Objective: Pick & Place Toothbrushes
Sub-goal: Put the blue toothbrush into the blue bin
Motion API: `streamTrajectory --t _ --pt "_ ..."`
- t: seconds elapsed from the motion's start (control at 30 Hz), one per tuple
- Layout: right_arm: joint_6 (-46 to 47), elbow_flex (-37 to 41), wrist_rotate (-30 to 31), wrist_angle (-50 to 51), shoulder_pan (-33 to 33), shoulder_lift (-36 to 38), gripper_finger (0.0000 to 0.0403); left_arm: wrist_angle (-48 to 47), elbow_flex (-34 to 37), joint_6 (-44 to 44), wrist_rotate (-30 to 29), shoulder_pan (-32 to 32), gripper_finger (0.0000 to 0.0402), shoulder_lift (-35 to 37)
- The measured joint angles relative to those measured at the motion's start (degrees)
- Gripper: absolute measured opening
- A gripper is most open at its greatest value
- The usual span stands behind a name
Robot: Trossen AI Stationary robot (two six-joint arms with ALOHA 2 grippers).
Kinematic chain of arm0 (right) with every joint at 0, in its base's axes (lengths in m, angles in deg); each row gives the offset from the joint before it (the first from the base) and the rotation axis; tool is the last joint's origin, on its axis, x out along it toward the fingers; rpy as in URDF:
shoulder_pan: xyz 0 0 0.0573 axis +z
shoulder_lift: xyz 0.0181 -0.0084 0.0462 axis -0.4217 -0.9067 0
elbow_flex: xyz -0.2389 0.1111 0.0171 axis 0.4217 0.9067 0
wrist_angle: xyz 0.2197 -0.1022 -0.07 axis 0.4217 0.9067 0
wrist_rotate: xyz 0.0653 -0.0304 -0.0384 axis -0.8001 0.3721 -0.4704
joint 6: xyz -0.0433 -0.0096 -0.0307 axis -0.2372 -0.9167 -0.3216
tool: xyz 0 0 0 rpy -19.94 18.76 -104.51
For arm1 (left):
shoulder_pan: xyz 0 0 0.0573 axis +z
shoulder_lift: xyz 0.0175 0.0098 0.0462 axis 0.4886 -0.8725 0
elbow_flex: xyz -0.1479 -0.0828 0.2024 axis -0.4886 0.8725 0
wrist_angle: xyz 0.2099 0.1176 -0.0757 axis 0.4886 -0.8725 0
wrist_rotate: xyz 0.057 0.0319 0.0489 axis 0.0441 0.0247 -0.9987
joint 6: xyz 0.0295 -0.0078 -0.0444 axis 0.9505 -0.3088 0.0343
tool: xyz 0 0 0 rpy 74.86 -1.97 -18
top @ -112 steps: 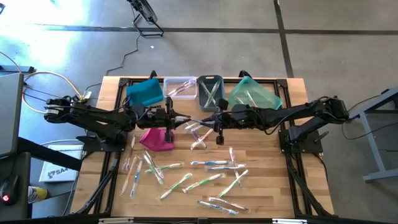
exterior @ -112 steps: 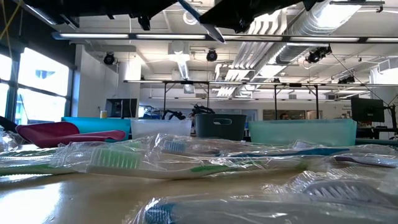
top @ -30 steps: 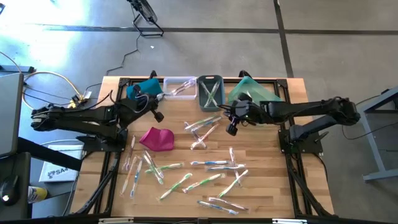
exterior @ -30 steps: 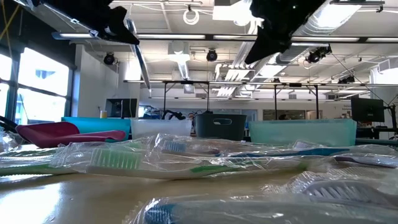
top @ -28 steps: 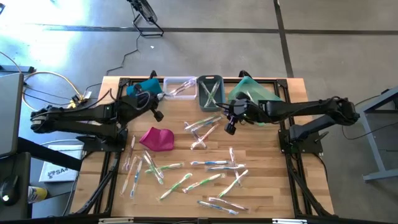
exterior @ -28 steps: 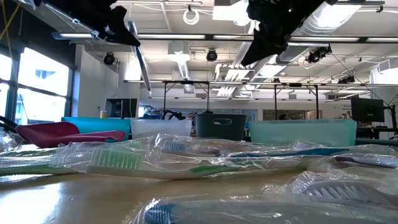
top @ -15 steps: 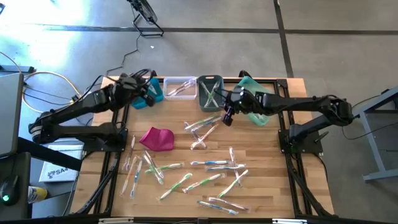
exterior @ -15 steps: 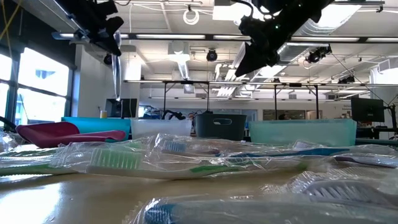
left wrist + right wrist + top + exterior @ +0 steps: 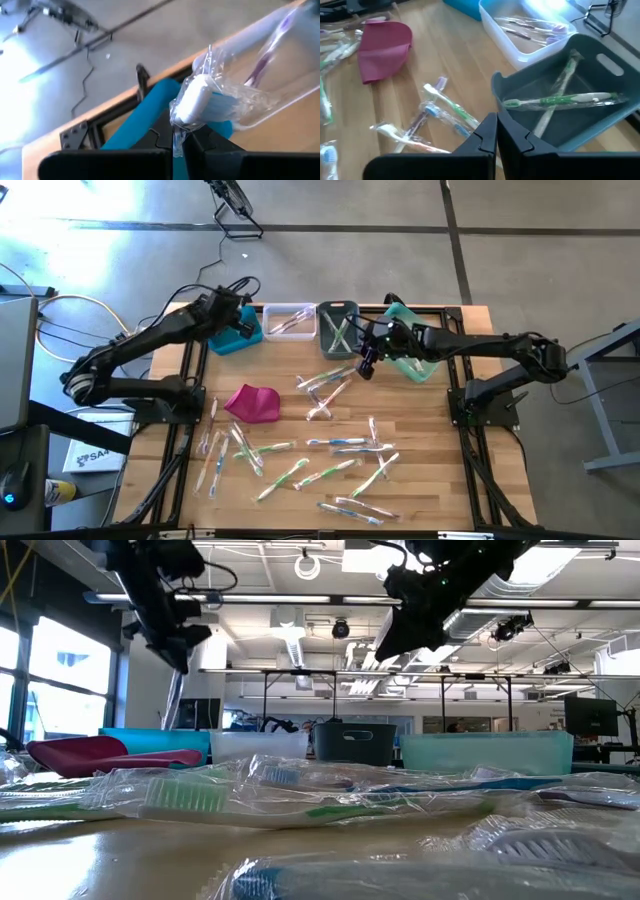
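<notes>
My left gripper (image 9: 243, 323) hovers over the blue bin (image 9: 235, 332) at the table's far left, shut on a clear-wrapped toothbrush (image 9: 200, 100) with a white and blue head. My right gripper (image 9: 365, 366) is shut and empty, above the table just near the grey bin (image 9: 338, 325). In the right wrist view its fingers (image 9: 496, 132) point past the grey bin (image 9: 560, 115), where green toothbrushes (image 9: 555, 100) lie. Many wrapped toothbrushes (image 9: 330, 448) lie flat over the middle and near part of the table. My left gripper pinches the wrapped toothbrush between its two fingers, just below the head end (image 9: 181, 131). The head (image 9: 192, 102) and crinkled wrapper stick out past the fingertips. The toothbrush is lifted clear, above the blue bin (image 9: 150, 115). The handle is hidden behind the fingers.
A clear bin (image 9: 289, 320) with toothbrushes stands between the blue and grey bins. A teal bin (image 9: 410, 342) sits under the right arm at the far right. A magenta pouch (image 9: 252, 402) lies left of centre. Wrapped toothbrushes (image 9: 300, 800) crowd the near table.
My left gripper has carried its toothbrush toward the far left, from above the table beside the pouch to above the blue bin, turning as it went. My right gripper has moved a little toward the far edge, closer to the grey bin, and closed.
</notes>
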Motion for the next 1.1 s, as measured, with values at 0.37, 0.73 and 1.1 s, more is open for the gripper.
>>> streamTrajectory --t 0.37,0.73,1.1 --pt "-0.14 0.00 0.36 0.00 2.78 0.00 0.0003 -8.90 0.00 -4.37 1.80 5.49 0.0008 -7.27" --pt "-0.14 0.00 0.38 -0.41 3.82 -0.34 0.0003 -12.82 0.00 -6.39 1.77 6.20 0.0008 -7.66" --pt "-0.21 0.00 0.34 -0.41 3.82 -1.03 0.0003 -13.12 0.00 -7.70 1.61 6.20 0.0118 -7.66"
